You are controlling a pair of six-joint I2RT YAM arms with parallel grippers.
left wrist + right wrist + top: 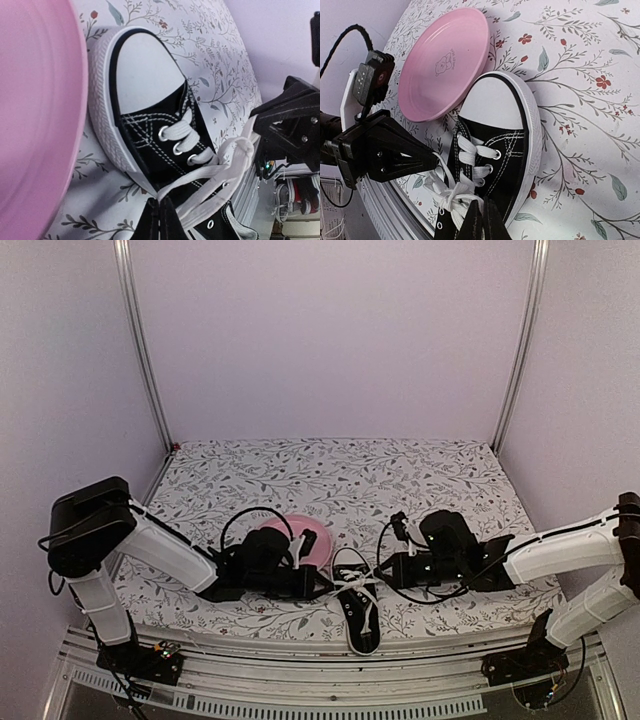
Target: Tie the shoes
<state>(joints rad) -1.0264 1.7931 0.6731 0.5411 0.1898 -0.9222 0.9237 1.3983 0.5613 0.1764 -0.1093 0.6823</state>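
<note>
Left white-shelled arm with black joints [165, 550] rises from its base at the near table edge, elbow folded high at far left, forearm sloping down and inward. Left black two-finger gripper [322, 586] low over the table, pointing right, jaws fully closed, pinching a white shoelace [200, 172] at the fingertips [167, 220]. Right white-and-black arm [560, 550] mirrors it: elbow out at far right, forearm angled in and down. Right black two-finger gripper [383, 570] points left, jaws closed, lace bunched at its tips [490, 222]. The two grippers face each other, tips near, apart. Black cables loop over both wrists.
</note>
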